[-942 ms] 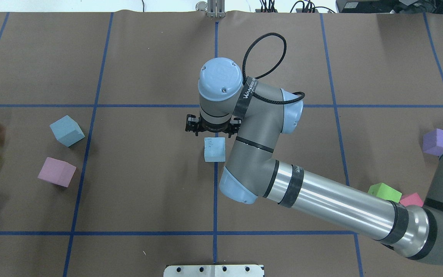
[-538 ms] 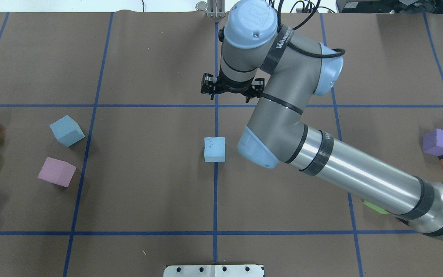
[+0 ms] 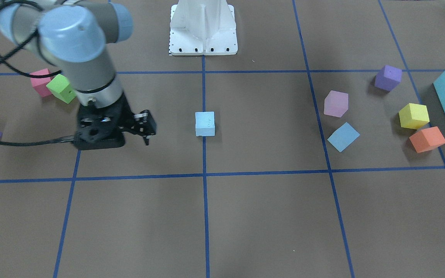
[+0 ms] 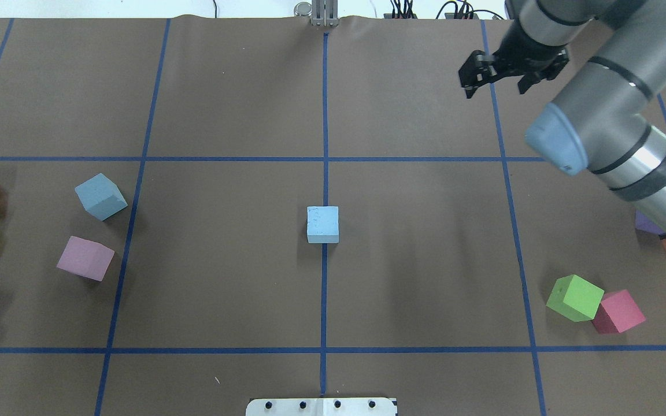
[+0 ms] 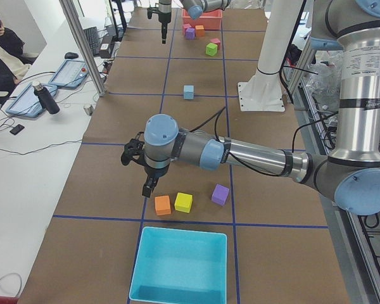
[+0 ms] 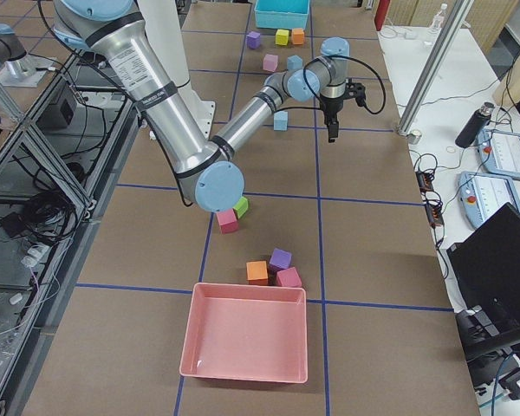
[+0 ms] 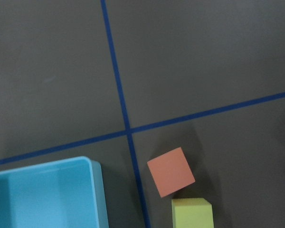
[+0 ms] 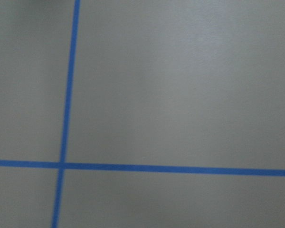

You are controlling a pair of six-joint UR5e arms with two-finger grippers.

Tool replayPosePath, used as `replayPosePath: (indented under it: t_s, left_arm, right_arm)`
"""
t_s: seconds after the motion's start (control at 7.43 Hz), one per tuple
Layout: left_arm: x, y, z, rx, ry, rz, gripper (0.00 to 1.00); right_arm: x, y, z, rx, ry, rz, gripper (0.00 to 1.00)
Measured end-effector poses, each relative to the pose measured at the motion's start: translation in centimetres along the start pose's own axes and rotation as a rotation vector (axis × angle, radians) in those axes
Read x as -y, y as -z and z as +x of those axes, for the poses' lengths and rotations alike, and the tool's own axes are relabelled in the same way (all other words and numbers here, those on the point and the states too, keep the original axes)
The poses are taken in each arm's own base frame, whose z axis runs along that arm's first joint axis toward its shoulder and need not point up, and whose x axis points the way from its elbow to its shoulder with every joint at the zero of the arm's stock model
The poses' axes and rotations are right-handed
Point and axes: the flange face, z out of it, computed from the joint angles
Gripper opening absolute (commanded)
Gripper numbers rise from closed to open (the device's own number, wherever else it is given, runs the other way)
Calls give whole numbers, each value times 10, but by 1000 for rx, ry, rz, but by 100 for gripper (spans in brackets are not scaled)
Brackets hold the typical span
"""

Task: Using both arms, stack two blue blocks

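overhead exterior: judging it best approaching the second blue block (image 4: 100,196), lying well left, squarely from above, then aligning edges over the dented blue block (image 4: 322,224) at table (image 4: 223,289) centre. finding the right end effector (image 4: 496,82) spread apart, empty; failing to tell the state of the left end effector (image 5: 138,171). seeing nothing inside turquoise bin (image 5: 177,269) or pink bin (image 6: 243,334).
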Motion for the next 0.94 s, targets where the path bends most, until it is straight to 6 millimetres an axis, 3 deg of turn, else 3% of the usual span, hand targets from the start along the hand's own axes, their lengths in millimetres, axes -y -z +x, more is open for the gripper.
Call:
replayPosePath:
  t_s: [0.27,0.4,0.67,0.81,0.94]
  left_arm:
    - [0,-7,6,-37,-63,47,98]
    - [6,-17,22,-55,-71,58,98]
    - [36,-60,90,-113,-52,9,98]
    - [47,-84,130,-117,-22,-23,98]
    - [51,-109,169,-80,-4,-41,98]
  right_arm:
    - [-21,0,147,-53,83,-42,100]
    - [-46,-1,220,-70,116,-69,100]
    - [-113,-3,342,-93,176,-127,100]
    - [-150,-6,386,-98,167,-151,100]
    - [-185,-10,418,-100,146,-164,100]
